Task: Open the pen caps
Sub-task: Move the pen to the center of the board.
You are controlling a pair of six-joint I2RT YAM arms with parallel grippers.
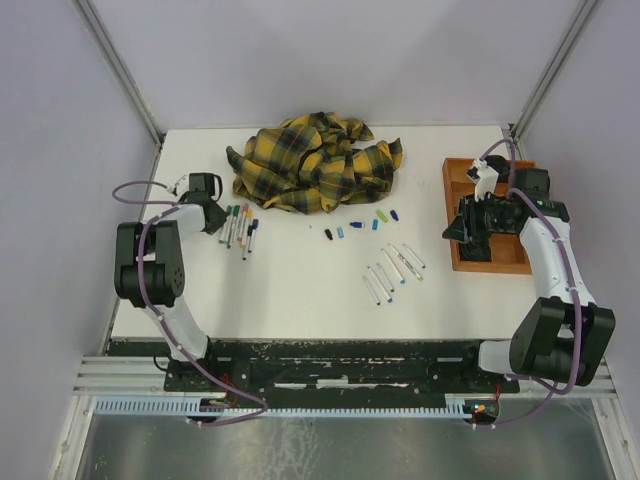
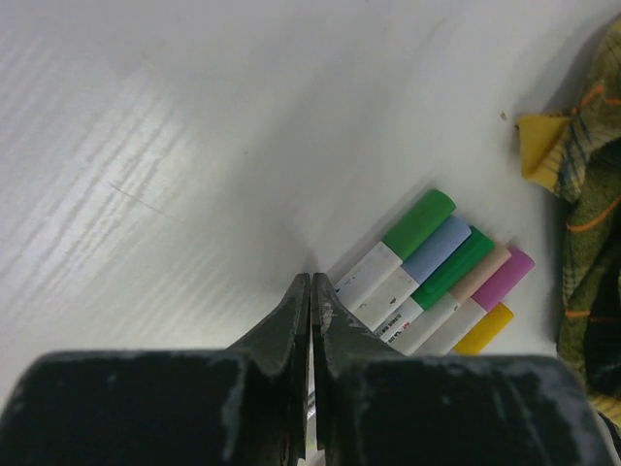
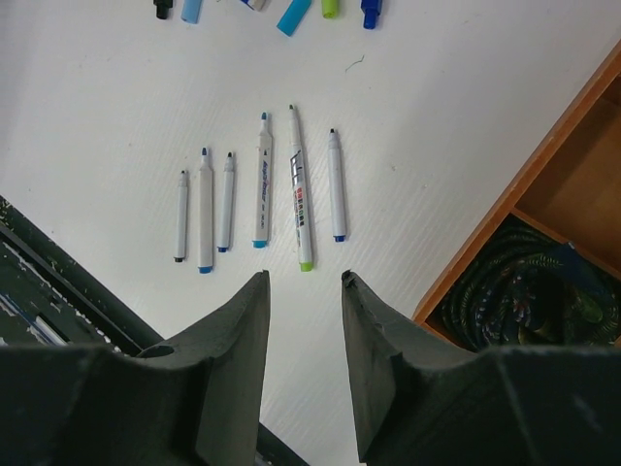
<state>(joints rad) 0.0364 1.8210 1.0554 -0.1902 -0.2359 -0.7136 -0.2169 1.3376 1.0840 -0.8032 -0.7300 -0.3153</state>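
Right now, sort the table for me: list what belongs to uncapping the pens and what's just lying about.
Job in hand:
capped pens
uncapped pens
loose caps

Lying about:
cloth
tray

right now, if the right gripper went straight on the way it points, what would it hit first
Probably the green-ended pen among the uncapped pens, in line with the gap of the open right gripper. Depth is unclear, so it may meet bare table just short.
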